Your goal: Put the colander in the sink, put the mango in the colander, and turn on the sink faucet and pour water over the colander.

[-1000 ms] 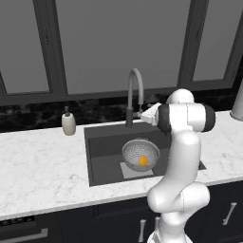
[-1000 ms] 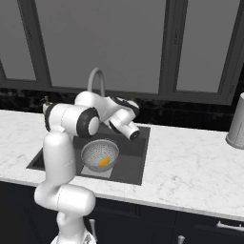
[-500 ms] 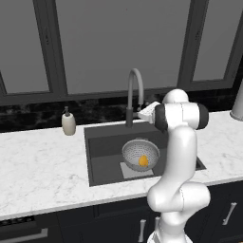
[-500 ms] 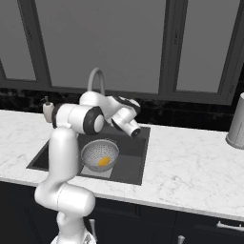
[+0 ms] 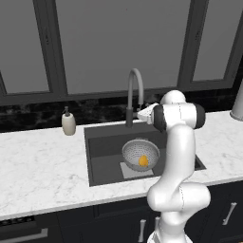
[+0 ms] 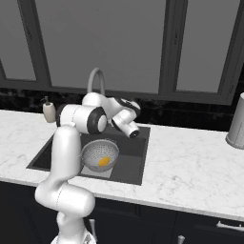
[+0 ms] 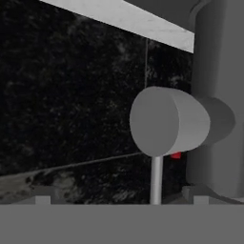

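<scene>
The jaws stand wide open, their tips barely rising at the lower edge of the hand view, and nothing lies between them. Straight ahead of them, close up, is the round grey end of the sink faucet's side lever [image 7: 169, 121], its thin rod running down toward 6 o'clock and a small red mark just below it; the faucet's thick stem rises at 3 o'clock of the lever.

In the left base view the hand is up against the sink faucet [image 5: 134, 95], whose stem stands upright at the back rim of the sink [image 5: 102, 147] and whose spout arches over toward the basin. The colander [image 5: 140, 154] sits upright in the sink, mouth up, on the lighter square of the floor, at about 6 o'clock from the faucet. The mango [image 5: 143, 161] lies inside the colander, near its front wall; its long axis cannot be told. A cream soap bottle [image 5: 69, 124] stands on the marble surface [image 5: 42, 166] at 9 o'clock of the sink.
</scene>
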You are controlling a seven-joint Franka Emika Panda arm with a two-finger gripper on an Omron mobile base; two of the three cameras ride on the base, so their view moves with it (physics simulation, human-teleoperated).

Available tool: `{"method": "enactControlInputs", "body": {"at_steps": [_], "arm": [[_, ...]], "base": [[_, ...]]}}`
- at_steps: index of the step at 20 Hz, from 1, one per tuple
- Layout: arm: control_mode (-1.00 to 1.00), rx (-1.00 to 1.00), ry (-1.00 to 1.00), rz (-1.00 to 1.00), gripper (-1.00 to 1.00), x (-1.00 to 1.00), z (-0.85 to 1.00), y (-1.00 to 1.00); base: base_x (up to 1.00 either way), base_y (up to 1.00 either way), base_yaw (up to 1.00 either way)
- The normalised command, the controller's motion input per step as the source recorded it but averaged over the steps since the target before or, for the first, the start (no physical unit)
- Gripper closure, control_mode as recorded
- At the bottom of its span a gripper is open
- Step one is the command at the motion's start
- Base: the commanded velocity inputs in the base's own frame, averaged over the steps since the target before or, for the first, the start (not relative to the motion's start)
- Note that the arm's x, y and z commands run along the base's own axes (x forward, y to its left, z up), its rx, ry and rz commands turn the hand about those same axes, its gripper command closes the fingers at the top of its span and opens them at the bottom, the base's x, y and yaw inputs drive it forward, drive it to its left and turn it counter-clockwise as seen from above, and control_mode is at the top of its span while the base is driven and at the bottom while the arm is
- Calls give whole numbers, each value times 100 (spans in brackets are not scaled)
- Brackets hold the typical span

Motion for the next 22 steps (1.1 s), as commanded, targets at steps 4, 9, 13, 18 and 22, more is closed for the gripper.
{"method": "enactControlInputs", "body": {"at_steps": [4, 9, 13, 18, 22], "arm": [[-100, 0, -2, -15, -100, 0, 0, 1], [-100, 5, -2, -14, -100, 5, 11, 3], [-100, 8, 0, -12, 100, 11, 28, 3], [-100, 11, 0, -18, 100, 38, 16, -22], [-100, 11, 2, -25, 100, 47, -1, -76]], "base": [[0, 0, 0], [0, 0, 0], [0, 0, 0], [0, 0, 0], [0, 0, 0]]}}
